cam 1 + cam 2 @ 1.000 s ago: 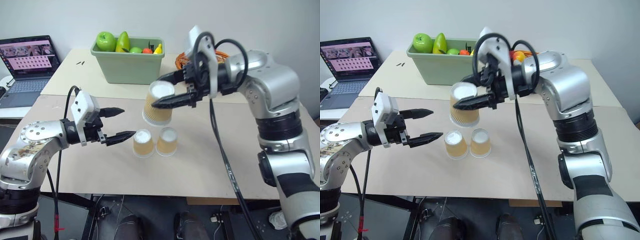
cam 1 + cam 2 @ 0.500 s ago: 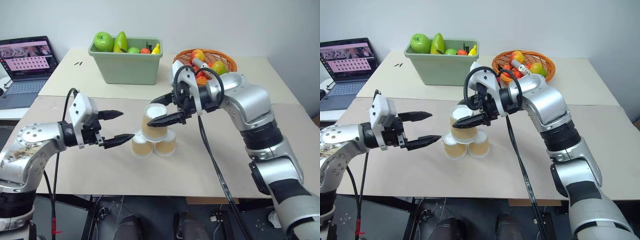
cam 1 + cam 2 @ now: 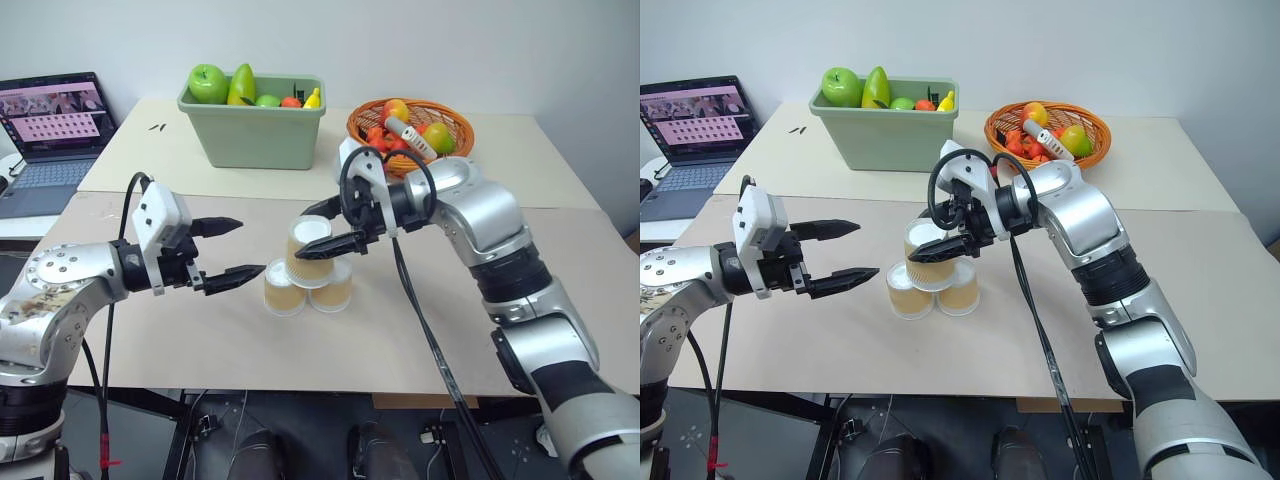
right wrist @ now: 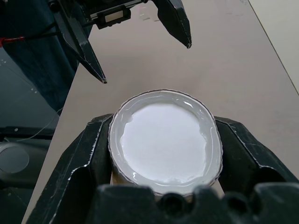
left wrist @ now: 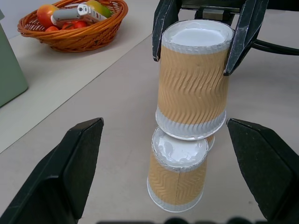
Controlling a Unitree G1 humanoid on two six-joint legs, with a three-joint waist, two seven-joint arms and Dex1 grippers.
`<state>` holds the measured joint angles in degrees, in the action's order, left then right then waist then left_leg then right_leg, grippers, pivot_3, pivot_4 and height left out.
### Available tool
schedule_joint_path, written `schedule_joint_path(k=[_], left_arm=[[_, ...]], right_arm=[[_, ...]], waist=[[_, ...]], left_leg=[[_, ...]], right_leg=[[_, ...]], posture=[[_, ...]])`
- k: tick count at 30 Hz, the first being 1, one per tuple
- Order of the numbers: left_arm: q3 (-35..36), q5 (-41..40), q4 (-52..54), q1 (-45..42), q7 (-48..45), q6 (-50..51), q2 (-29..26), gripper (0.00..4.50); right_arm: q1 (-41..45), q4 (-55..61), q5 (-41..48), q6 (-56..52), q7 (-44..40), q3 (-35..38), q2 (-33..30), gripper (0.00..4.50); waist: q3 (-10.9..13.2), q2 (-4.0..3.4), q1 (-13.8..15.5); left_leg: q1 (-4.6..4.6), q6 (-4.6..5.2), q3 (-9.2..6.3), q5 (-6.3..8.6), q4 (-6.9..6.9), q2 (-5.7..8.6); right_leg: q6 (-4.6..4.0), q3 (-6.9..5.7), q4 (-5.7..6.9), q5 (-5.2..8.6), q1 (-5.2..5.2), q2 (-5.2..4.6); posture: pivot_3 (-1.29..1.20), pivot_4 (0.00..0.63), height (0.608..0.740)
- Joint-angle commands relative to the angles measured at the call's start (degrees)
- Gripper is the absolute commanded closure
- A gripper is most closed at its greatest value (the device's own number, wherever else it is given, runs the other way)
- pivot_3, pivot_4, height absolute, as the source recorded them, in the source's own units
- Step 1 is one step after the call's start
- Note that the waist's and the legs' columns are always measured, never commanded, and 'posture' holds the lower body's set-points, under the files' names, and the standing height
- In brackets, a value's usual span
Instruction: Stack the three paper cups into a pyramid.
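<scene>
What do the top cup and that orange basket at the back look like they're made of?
Top cup, held in the right claw: apparently paper, with a matte tan sleeve pressed into wavy ripples and a smooth white base and rim. Orange basket: woven strands, probably wicker or rattan, though dyed plastic can't be ruled out.

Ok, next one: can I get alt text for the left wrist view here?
The right gripper is shut on an upside-down paper cup, resting on or just above two upside-down base cups on a tan table. The left gripper's open black fingers frame the stack, with a wicker fruit basket behind.
</scene>
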<state>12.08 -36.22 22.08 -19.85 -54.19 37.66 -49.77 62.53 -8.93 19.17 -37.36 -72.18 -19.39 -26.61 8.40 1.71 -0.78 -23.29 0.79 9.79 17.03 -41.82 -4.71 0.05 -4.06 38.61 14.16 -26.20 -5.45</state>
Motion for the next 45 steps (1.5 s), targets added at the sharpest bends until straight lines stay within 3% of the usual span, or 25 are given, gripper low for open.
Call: schedule_joint_path(k=[1, 2, 3, 5, 6, 14, 15, 18, 22, 26, 31, 38, 41, 45], left_arm=[[0.97, -1.02, 2.13, -1.03, 0.46, -0.16, -0.55, 0.00], [0.98, -1.04, 2.14, -1.03, 0.47, -0.15, -0.59, 0.00], [0.97, -1.03, 2.11, -1.07, 0.50, -0.16, -0.61, 0.00], [0.86, -0.95, 1.99, -1.24, 0.55, -0.20, -0.61, 0.00], [0.86, -0.93, 1.95, -1.25, 0.53, -0.22, -0.62, 0.00], [0.67, -0.61, 1.43, -1.54, 0.69, -0.47, -0.51, 0.00], [0.67, -0.59, 1.37, -1.57, 0.71, -0.50, -0.52, 0.00], [0.73, -0.54, 1.33, -1.53, 0.88, -0.55, -0.54, 0.00], [1.46, -0.55, 1.00, -1.29, 1.71, -0.41, -0.38, 0.00], [4.81, -1.02, -0.42, 0.28, 6.99, 1.00, 2.18, 0.00], [8.82, 3.22, -2.69, 3.54, 18.09, -0.98, 8.28, 0.00], [12.86, 15.47, -10.98, 1.98, 41.31, -9.75, 19.69, 0.00], [11.59, 20.72, -16.03, 1.45, 48.88, -14.30, 24.83, 0.00], [10.58, 23.13, -21.35, 0.14, 51.84, -19.06, 28.53, 0.00]], right_arm=[[0.06, -0.46, -0.80, 1.22, -0.07, 0.68, 0.21, 1.76], [-0.01, -0.55, -0.87, 1.40, 0.02, 0.69, 0.30, 1.76], [-0.10, -0.58, -0.93, 1.61, 0.02, 0.69, 0.35, 0.76], [-0.15, -0.69, -1.18, 2.03, 0.17, 0.79, 0.48, 0.40], [-0.14, -0.71, -1.36, 2.12, 0.36, 0.89, 0.58, 0.02], [3.49, 0.76, 4.16, -2.60, -1.58, 7.11, -0.97, 0.02], [4.23, 0.89, 5.26, -3.66, -1.77, 8.30, -1.38, 0.02], [6.19, 2.50, 9.26, -7.21, -2.08, 11.96, -2.65, 0.02], [9.59, 3.99, 15.73, -13.59, 0.23, 18.49, -3.42, 0.02], [11.86, 2.21, 21.65, -19.60, 10.14, 28.59, -2.49, 0.02], [3.34, 8.35, 14.64, -15.64, 21.53, 26.92, -3.51, 0.02], [-14.99, 6.12, -9.04, -6.68, 42.36, 14.66, -6.24, 0.02], [-21.88, 3.74, -12.10, -2.94, 51.94, 16.98, -0.88, 0.02], [-25.60, 1.31, -13.99, 2.60, 58.92, 20.07, 3.75, 0.02]], waist=[[0.00, 0.00, 0.00], [0.00, 0.00, 0.00], [0.00, 0.00, 0.00], [0.00, 0.00, 0.00], [0.00, 0.00, 0.00], [0.00, 0.00, 0.01], [0.00, 0.00, 0.01], [-3.04, -0.09, -0.41], [-4.10, 0.02, -1.14], [-4.49, 0.03, -1.67], [-5.76, 0.15, -1.77], [-6.21, 0.20, -1.74], [-6.60, 0.41, -1.53], [-6.60, 0.39, -2.22]], left_leg=[[0.00, 0.00, 0.00, 0.00, 0.00, 0.00], [0.01, 0.00, 0.00, 0.00, 0.00, 0.00], [0.01, 0.00, 0.00, 0.00, 0.00, 0.00], [0.01, 0.00, 0.00, 0.00, 0.00, 0.00], [0.00, 0.00, 0.00, 0.00, 0.00, 0.00], [-0.04, 0.00, 0.00, 0.00, 0.01, 0.00], [-0.04, 0.00, 0.00, 0.00, 0.01, 0.00], [-0.44, -0.05, -0.18, -0.01, 0.07, 0.05], [-0.46, -0.05, -0.21, -0.01, 0.12, 0.04], [-0.34, -0.06, -0.24, -0.01, -0.04, 0.06], [0.03, -0.14, -0.20, -0.05, 0.05, 0.04], [0.16, -0.22, -0.12, -0.11, -0.02, 0.13], [0.12, -0.23, -0.12, -0.12, -0.01, 0.16], [0.10, -0.29, -0.06, -0.18, -0.01, 0.22]], right_leg=[[0.00, 0.00, 0.00, 0.00, 0.00, 0.00], [0.00, 0.00, 0.00, 0.00, 0.00, 0.00], [0.00, 0.00, 0.00, 0.00, 0.00, 0.00], [0.00, 0.00, 0.00, 0.00, 0.01, 0.00], [0.00, 0.00, 0.00, 0.00, 0.00, 0.00], [0.00, -0.01, 0.03, 0.00, -0.01, 0.01], [0.00, -0.01, 0.02, 0.00, -0.01, 0.01], [0.07, -0.18, 0.16, 0.04, -0.25, -0.01], [0.09, -0.38, -0.07, 0.05, -0.09, -0.01], [0.05, -0.39, -0.06, 0.03, 0.00, -0.09], [0.03, -0.23, 0.05, 0.02, 0.15, -0.07], [0.00, -0.05, 0.34, 0.00, 0.15, -0.18], [0.00, -0.08, 0.34, 0.00, 0.13, -0.21], [-0.01, -0.02, 0.39, -0.01, 0.04, -0.22]], posture=[[0.00, 0.150, 0.708], [0.00, 0.150, 0.708], [0.00, 0.150, 0.708], [0.00, 0.150, 0.708], [0.00, 0.150, 0.708], [0.00, 0.150, 0.708], [0.00, 0.000, 0.708], [0.00, 0.000, 0.708], [0.00, 0.000, 0.708], [0.00, 0.000, 0.708], [0.00, 0.000, 0.708], [0.00, 0.000, 0.708], [0.00, 0.000, 0.708], [0.00, 0.000, 0.708]])
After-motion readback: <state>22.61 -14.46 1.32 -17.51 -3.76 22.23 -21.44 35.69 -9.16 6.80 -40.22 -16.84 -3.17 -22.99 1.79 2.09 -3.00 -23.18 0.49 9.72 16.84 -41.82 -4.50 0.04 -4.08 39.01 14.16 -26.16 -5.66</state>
